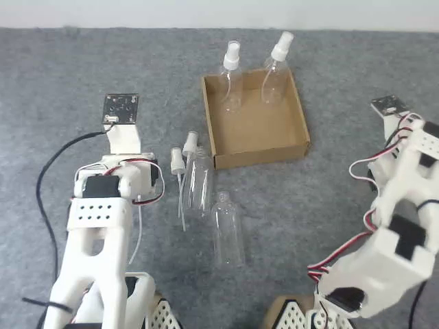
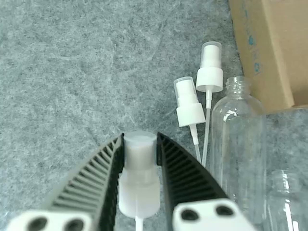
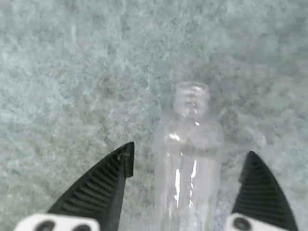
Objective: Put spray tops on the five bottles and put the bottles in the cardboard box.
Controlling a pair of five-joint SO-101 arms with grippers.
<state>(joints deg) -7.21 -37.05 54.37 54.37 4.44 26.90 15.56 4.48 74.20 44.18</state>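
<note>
left tool [image 2: 140,138] clamped on spray top [image 2: 139,179] | right tool [image 3: 190,150] spread apart, uncapped bottle [image 3: 190,183] between

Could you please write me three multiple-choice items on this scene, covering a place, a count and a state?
1. Where do the topped bottles stand? A in the box; B beside it; C on its rim.
2. How many loose tops lie on the carpet? A one; B two; C four.
3. The right gripper is: A shut on a top; B open around a bottle; C shut on nothing.
Answers: 1 A, both stand within its walls; 2 B, two lie free; 3 B, its fingers flank the bottle, apart.
</note>
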